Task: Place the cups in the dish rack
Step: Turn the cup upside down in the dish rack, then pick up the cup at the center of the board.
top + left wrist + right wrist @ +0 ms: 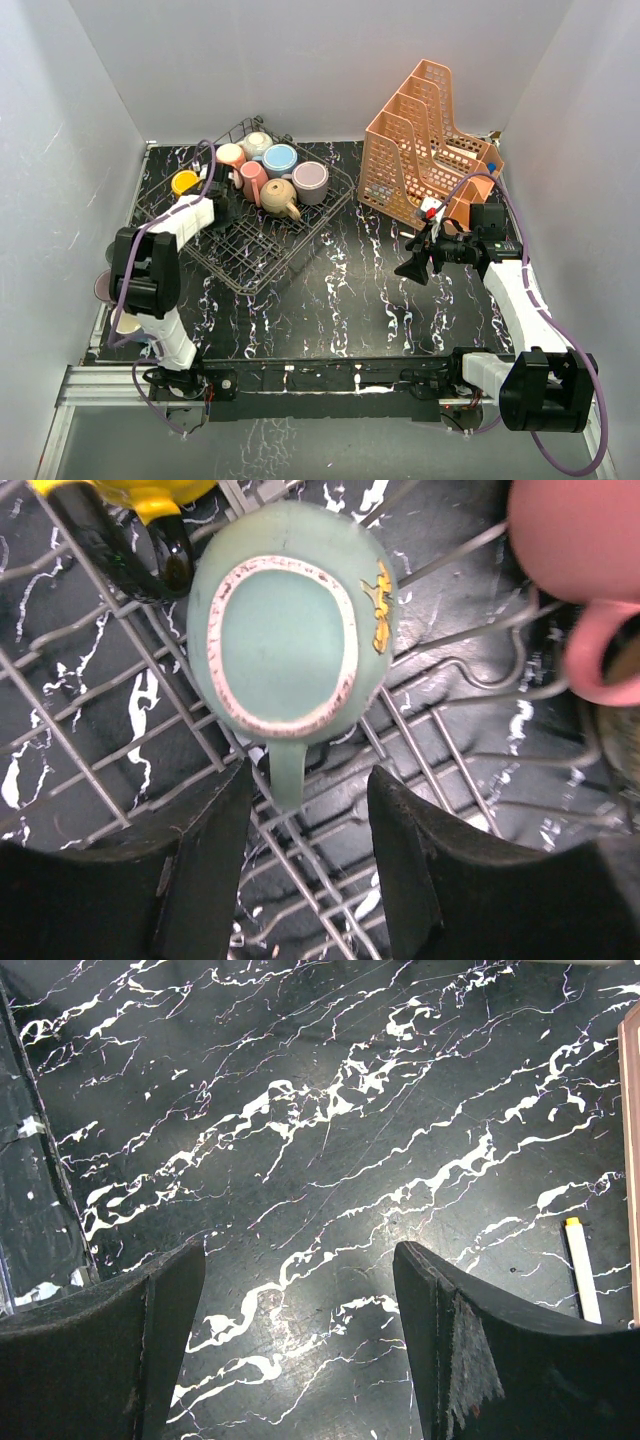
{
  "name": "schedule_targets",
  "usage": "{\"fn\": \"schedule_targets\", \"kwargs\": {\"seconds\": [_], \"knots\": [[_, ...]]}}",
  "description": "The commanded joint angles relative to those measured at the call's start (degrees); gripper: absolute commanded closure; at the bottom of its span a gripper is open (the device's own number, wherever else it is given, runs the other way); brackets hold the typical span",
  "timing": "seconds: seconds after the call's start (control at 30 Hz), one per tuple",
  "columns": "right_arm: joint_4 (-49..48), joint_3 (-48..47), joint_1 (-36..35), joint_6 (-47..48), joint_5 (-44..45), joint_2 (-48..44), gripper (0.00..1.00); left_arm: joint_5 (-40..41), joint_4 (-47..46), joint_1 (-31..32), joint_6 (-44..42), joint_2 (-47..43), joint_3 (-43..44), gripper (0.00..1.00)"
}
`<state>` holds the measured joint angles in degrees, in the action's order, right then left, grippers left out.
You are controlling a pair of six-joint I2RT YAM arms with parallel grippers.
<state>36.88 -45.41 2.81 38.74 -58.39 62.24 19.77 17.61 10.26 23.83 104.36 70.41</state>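
Now, six cups and a teapot can be counted in the dish rack (262, 262) from above: one pink cup (231, 154), a second pink cup (252, 180), one cream cup (258, 143), one blue cup (280, 158), one lilac cup (311, 180), one tan teapot (277, 194) and one yellow cup (185, 182) at the left corner. A seventh cup, a teal cup (285, 645), is seen by the left wrist camera, sitting on the wires of the rack. Its handle is found between the two fingers of the left gripper (312, 775), but it is not squeezed; a gap is left on each side, so the cup is let go. The right gripper (300, 1260) is held wide apart over the black marble table (300, 1110), and nothing is gripped by it. One orange organizer (420, 140) is placed at the back right. One white pen (581, 1270) is laid on the table beside it.
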Motion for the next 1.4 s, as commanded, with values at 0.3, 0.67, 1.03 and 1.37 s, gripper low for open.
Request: {"fn": "schedule_targets", "kwargs": {"seconds": [0.3, 0.67, 1.03, 1.37], "knots": [[-2.5, -0.1, 0.4, 0.8, -1.1, -2.4, 0.21, -5.5, 5.9, -0.2, 1.3, -29.7, -7.5, 0.43], [-2.1, -0.3, 0.4, 1.2, -2.5, -2.0, 0.21, 0.8, 28.2, -0.2, 17.2, -44.9, -5.5, 0.19], [-2.1, 0.0, 0.4, 1.3, -1.8, -0.4, 0.21, 20.9, 52.9, -0.2, 35.0, -47.7, -3.9, 0.10], [-2.1, 0.3, 0.6, 1.8, -0.5, 0.9, 0.21, 26.4, 50.6, -0.8, 37.7, -45.7, -9.9, 0.03]]}}
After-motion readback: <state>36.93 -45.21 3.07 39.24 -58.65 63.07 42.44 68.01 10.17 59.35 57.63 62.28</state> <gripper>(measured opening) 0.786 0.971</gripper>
